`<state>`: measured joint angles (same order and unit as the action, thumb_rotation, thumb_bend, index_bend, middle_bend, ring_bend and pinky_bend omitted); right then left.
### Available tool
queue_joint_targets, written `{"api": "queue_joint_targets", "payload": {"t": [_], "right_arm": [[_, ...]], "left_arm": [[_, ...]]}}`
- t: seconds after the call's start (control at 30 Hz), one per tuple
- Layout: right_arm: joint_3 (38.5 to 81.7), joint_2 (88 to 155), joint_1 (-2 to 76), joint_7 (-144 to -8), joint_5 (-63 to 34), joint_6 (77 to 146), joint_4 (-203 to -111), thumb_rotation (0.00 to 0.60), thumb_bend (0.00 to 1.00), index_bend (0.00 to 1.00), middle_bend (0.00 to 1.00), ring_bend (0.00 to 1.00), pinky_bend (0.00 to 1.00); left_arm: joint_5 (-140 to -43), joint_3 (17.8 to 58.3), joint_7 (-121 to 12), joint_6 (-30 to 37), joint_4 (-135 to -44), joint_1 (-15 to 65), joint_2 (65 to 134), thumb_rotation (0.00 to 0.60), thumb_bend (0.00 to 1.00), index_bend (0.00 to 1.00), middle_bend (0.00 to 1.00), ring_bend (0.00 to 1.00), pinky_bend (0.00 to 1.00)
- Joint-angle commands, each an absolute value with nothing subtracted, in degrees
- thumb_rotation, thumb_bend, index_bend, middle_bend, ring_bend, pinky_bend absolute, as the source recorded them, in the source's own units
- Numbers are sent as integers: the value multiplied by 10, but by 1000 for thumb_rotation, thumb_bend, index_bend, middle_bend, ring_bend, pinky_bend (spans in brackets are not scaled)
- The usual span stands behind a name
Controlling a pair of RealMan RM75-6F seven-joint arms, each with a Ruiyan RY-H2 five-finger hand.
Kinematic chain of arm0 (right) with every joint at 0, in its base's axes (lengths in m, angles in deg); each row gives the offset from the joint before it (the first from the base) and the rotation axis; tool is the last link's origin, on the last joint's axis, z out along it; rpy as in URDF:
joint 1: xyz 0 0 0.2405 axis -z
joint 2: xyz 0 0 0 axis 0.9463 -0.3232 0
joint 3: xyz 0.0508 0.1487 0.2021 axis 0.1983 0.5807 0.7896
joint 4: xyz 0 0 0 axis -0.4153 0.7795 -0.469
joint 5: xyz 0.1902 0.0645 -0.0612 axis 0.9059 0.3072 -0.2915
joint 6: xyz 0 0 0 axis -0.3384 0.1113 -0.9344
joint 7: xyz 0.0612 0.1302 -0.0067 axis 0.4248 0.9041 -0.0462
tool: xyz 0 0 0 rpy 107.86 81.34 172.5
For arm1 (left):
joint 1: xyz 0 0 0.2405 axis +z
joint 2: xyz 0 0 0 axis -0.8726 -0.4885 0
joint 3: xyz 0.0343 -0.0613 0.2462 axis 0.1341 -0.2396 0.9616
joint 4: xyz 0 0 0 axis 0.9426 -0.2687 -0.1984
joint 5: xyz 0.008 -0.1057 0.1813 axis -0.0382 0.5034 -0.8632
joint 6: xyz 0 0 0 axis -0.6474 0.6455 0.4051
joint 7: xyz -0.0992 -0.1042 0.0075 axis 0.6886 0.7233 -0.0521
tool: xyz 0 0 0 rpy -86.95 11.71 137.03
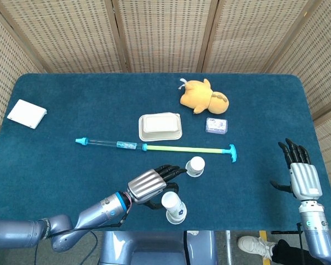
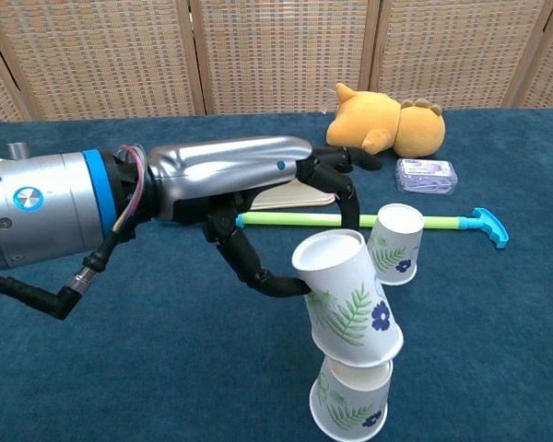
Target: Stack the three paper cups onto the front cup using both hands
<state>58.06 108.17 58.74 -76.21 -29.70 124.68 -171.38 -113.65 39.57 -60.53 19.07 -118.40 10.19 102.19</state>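
My left hand pinches a white paper cup with a green leaf and blue flower print. That cup is tilted, wide end down, over the top of the front cup near the table's front edge. A third cup stands alone just behind, beside the hand's fingertips. My right hand hovers at the table's right edge with fingers straight and apart, holding nothing. It does not show in the chest view.
A long cyan and green rod lies across the middle behind the cups. Farther back are a white lidded box, a yellow plush toy and a small packet. A white pad lies far left.
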Motion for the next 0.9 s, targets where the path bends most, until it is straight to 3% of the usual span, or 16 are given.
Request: {"api": "queue_joint_targets", "payload": {"t": [0.03,0.43,0.57,0.9], "right_arm": [[581,1082,587,-762,-297,1246,-1714,600,99,0,0,0,4],[581,1081,587,-762,-296,1244,-1714,600,99,0,0,0,4],[580,1079,587,-761,-295,1242,-1715,600,99,0,0,0,4],[580,1076,587,-756,-295,1239,-1716,600,99,0,0,0,4]], "left_arm": [[-1132,397,-613,194,-1186,100,1021,600,337,483,0,0,77],[-1114,400,-631,205,-1194,92,1021,600,293,471,0,0,77],[-1110,401,-638,207,-1195,89,1026,600,151,403,0,0,76],[-1097,400,-646,191,-1198,94,1031,600,136,305,0,0,76]]}}
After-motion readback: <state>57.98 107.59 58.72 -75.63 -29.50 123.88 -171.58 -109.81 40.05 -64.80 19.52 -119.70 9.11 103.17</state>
